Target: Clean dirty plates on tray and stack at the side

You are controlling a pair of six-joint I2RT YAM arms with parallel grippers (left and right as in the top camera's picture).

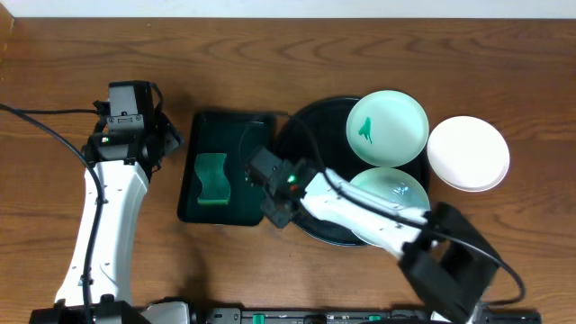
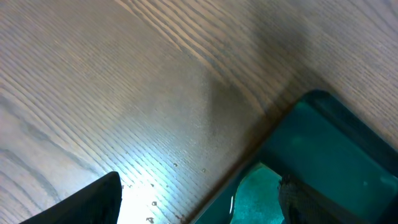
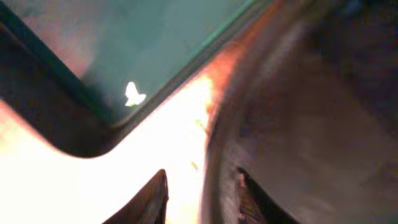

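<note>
The black round tray (image 1: 315, 121) carries two dirty plates. A mint one with a green smear (image 1: 387, 126) sits at its back, and another (image 1: 396, 191) lies at the front, partly under my right arm. A white plate (image 1: 468, 153) rests on the table to the right of the tray. My right gripper (image 3: 202, 200) hangs at the tray's left rim (image 3: 224, 143) with jaws apart, one finger outside the rim and the other inside. My left gripper (image 2: 199, 208) is wide open above bare wood beside the green tray's corner, holding nothing.
A dark green rectangular tray (image 1: 236, 135) lies just left of the black tray and holds a green sponge (image 1: 211, 178). In the left wrist view the sponge (image 2: 258, 196) shows near the right finger. Strong glare lights the table between the trays.
</note>
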